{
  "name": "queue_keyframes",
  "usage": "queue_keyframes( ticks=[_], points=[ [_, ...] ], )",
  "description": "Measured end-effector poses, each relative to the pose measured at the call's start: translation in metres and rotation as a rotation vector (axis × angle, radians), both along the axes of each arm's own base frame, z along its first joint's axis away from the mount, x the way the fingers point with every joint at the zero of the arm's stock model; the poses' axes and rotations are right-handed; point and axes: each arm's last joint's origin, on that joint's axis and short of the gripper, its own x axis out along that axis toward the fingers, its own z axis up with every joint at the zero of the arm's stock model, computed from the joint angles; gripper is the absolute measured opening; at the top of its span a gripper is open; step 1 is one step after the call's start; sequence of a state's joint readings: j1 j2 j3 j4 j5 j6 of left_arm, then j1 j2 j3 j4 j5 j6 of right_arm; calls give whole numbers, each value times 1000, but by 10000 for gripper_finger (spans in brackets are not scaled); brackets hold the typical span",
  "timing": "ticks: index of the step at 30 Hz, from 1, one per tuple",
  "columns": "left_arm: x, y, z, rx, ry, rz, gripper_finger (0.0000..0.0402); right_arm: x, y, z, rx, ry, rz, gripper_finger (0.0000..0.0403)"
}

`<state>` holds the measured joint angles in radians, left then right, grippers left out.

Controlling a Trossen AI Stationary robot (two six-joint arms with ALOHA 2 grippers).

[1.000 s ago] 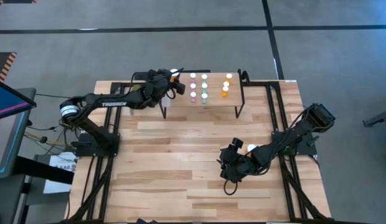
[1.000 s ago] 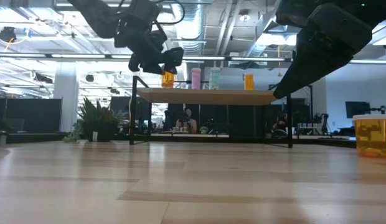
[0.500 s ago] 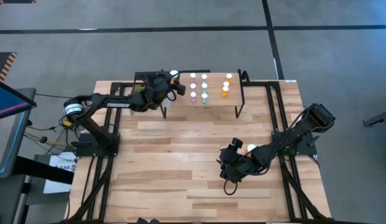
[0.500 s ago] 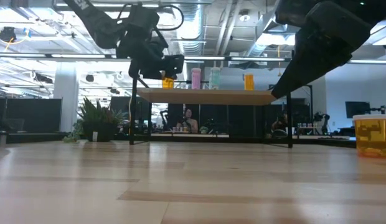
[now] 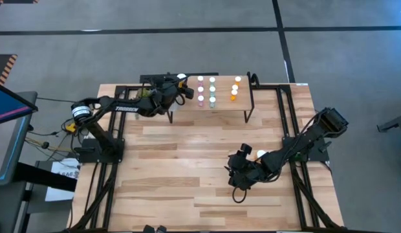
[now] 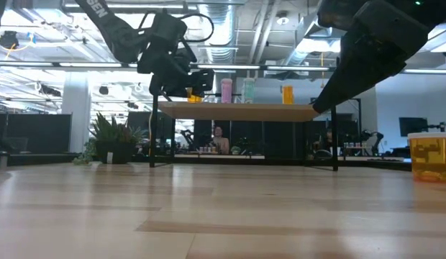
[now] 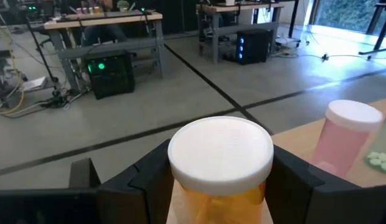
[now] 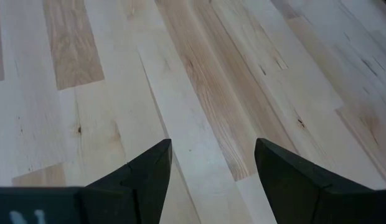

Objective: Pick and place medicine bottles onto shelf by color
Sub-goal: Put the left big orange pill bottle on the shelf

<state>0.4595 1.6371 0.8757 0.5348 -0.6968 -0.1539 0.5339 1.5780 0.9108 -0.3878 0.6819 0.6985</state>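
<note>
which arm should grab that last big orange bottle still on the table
Right. The right gripper is open and empty, hanging beside the large orange bottle. The left gripper is across the table at the shelf, shut on an orange bottle.

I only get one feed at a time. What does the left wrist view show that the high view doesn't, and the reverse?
Left wrist only: the left claw shut on an orange bottle with a white cap, seen close, and room desks behind.
High only: the whole shelf, the bottle rows on it, and the right claw low over the table.
Both: the held bottle and a neighbouring pink bottle.
</note>
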Motion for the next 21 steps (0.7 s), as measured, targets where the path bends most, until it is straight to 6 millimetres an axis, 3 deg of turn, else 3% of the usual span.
queue_keyframes(
  ticks=[21],
  points=[
    [0, 0, -1, -24, -20, -11, 220, 0, 0, 0, 0, 0, 0, 254]
  ],
)
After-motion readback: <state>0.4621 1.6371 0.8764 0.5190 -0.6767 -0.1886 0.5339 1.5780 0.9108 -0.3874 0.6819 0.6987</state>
